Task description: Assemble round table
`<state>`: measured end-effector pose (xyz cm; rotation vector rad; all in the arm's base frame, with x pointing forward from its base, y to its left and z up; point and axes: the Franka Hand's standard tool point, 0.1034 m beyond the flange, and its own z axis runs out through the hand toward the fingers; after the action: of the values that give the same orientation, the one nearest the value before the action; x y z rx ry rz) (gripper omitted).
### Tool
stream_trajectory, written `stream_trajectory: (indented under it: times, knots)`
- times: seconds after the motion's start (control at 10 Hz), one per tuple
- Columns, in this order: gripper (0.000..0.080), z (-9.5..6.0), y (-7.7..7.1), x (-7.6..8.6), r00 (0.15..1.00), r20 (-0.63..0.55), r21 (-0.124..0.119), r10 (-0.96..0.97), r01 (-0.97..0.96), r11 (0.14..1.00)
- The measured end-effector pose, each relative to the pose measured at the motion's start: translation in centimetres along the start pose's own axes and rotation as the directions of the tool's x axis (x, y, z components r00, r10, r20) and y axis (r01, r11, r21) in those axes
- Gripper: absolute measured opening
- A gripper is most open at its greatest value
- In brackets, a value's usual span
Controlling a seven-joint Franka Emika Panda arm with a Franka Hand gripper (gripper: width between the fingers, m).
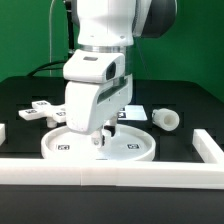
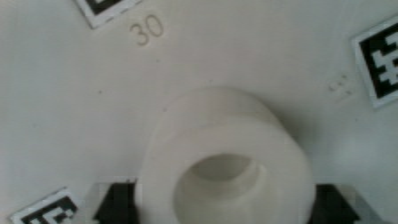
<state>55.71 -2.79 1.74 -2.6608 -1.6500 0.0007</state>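
The large round rimmed disc (image 1: pixel 62 149) lies flat at the front of the table, against the front rail. My gripper (image 1: pixel 104 135) is low over its middle. In the wrist view the black fingers (image 2: pixel 125 200) press both sides of a white hollow stub (image 2: pixel 222 130), and my gripper (image 2: pixel 226 203) is shut on it. The stub stands up over the disc's tagged face (image 2: pixel 107 100). I cannot tell whether the stub is joined to the disc. The short thick cylinder (image 1: pixel 165 118) lies on its side at the exterior view's right. The cross-shaped piece (image 1: pixel 45 110) lies at the left.
Long white border rails run along the front (image 1: pixel 110 172), the right (image 1: pixel 205 145) and the left (image 1: pixel 3 131). A flat white tagged sheet (image 1: pixel 130 107) shows partly behind the arm. Cables hang at the back.
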Motion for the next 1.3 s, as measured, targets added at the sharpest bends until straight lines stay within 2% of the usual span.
stream_trajectory:
  times: [0.4, 0.6, 0.7, 1.1, 1.2, 1.3]
  knots:
    - [0.0402, 0.0, -2.0, 4.7, 1.000, -0.023, 0.002, 0.001, -0.001, 1.000]
    - [0.0402, -0.1, -2.7, 6.3, 1.000, -0.022, 0.005, -0.004, 0.004, 1.000]
    - [0.0402, 0.0, -3.0, 6.9, 1.000, -0.023, 0.006, -0.011, 0.012, 1.000]
    - [0.0402, 0.1, -3.0, 7.0, 1.000, -0.022, 0.005, -0.021, 0.021, 1.000]
    - [0.0568, 0.1, -3.0, 7.0, 1.000, -0.022, 0.005, -0.020, 0.021, 1.000]
    - [0.0629, 0.1, -3.0, 7.0, 1.000, -0.022, 0.006, -0.020, 0.020, 1.000]
